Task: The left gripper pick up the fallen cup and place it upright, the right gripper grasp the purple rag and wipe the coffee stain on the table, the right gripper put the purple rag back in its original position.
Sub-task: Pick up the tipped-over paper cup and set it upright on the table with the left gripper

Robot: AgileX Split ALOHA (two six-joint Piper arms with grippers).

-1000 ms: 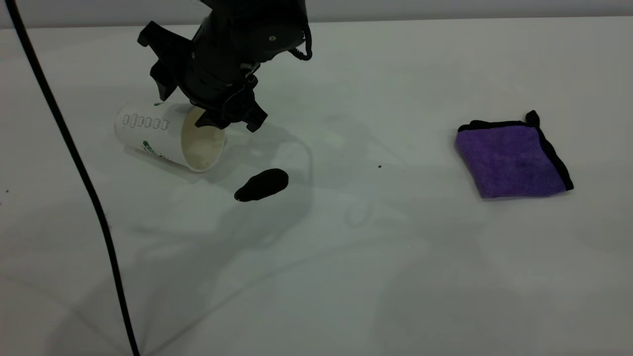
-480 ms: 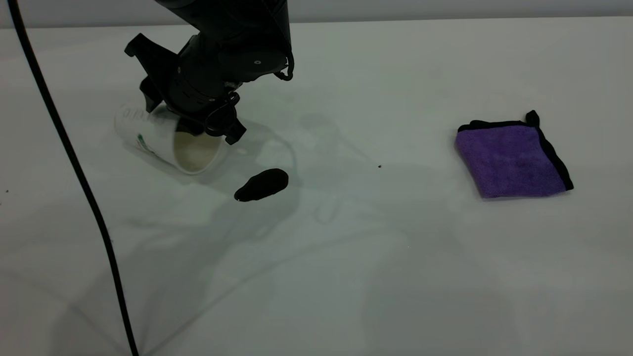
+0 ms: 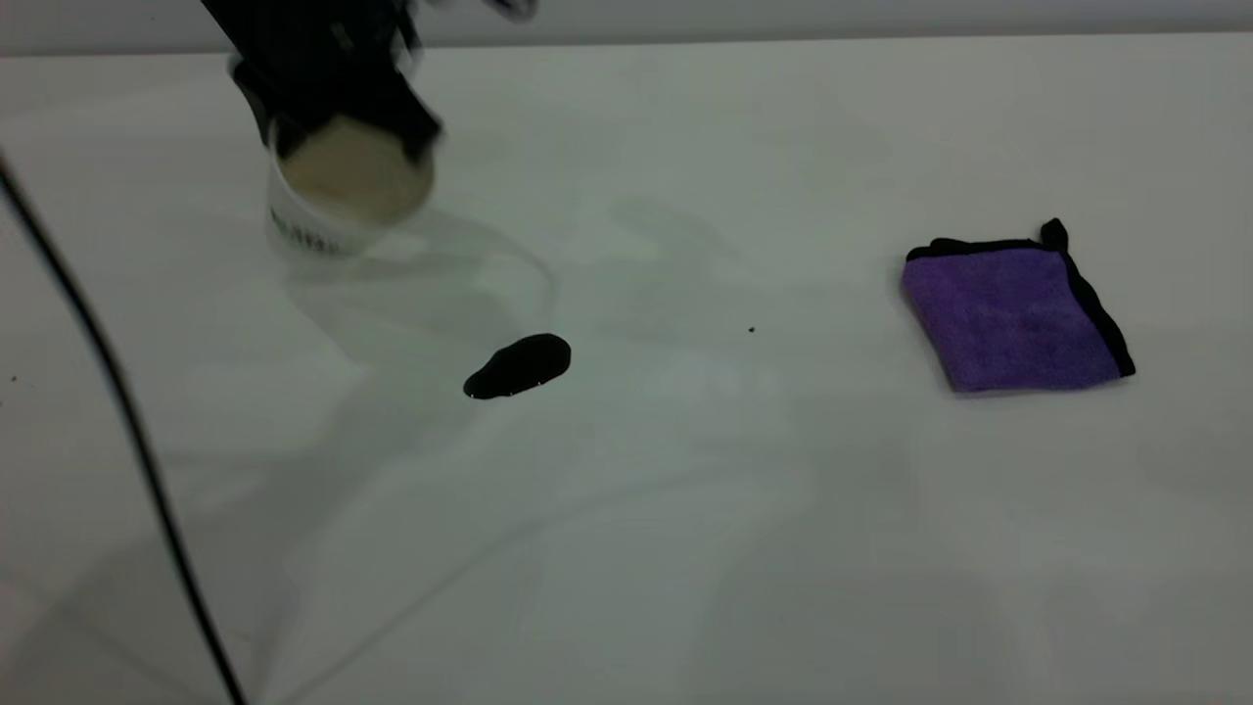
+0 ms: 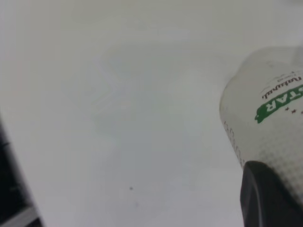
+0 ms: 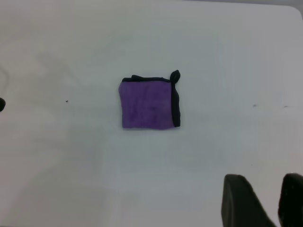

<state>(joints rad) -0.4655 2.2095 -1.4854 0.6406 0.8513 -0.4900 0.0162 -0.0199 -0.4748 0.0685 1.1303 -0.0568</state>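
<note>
Left gripper point(image 3: 333, 93) clamped on cup point(image 3: 338, 201), has swung it off its side: cup now near upright at far left, mouth tilted toward camera, base at or just above table point(image 3: 685, 509). Release remains. Stain point(image 3: 517, 365) unwiped. Rag point(image 3: 1013, 313) untouched, right. Right gripper point(image 5: 265, 201) parked above, fingers slightly apart, empty.

place: lab bench | cue: bare white table point(image 3: 685, 548)

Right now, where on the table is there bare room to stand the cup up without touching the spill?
The left gripper holds the cup at the far left. Bare table runs along the whole near side, and between the coffee stain and the purple rag, apart from a tiny speck. Tightest is between cup and stain; left of it, a black cable crosses.
</note>
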